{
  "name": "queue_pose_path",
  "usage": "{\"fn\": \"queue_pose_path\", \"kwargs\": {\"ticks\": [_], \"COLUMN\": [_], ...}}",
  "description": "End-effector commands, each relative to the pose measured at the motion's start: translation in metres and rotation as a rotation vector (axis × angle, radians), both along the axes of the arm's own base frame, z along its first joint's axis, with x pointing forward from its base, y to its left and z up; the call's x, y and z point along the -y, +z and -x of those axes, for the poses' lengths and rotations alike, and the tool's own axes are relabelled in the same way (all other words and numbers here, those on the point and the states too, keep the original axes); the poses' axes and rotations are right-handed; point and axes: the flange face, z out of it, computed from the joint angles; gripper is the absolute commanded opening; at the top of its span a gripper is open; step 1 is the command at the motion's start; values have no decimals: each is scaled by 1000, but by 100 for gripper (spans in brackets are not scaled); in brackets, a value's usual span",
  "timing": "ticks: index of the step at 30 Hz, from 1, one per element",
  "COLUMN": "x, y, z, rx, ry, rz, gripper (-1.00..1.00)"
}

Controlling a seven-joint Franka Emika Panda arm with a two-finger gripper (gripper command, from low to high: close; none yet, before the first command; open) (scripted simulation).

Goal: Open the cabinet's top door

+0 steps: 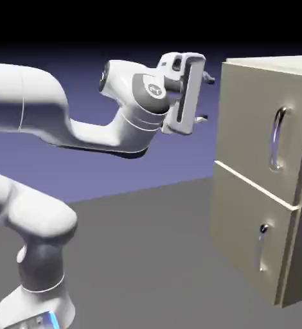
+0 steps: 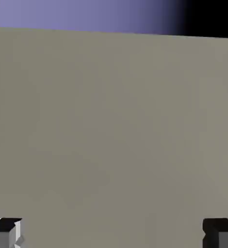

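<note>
Exterior view has the gripper pointing level at the cabinet, near its upper corner, with both fingers spread wide and nothing between them. What matters is the top door: its silver bar handle runs vertical and sits further right and a bit lower than the fingertips, well apart from them. Hand view just shows blank beige panel, no handle, so I'd guess it needs to shift across first.

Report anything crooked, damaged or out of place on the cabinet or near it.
Nothing stands out. The cabinet sits square, its top door and lower panel both shut flush, handles intact. The hand hangs open, short of the cabinet's side, touching nothing.
</note>
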Motion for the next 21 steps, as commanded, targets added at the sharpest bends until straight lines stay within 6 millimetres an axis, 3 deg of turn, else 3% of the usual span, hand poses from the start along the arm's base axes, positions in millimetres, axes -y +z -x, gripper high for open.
{"fn": "queue_pose_path", "kwargs": {"ticks": [1, 11, 21], "x": [4, 49, 97], "y": [0, -17, -60], "z": [0, -11, -36], "rx": [15, 144, 230], "ry": [9, 74, 109], "rz": [43, 475, 911], "gripper": [100, 100, 100]}}
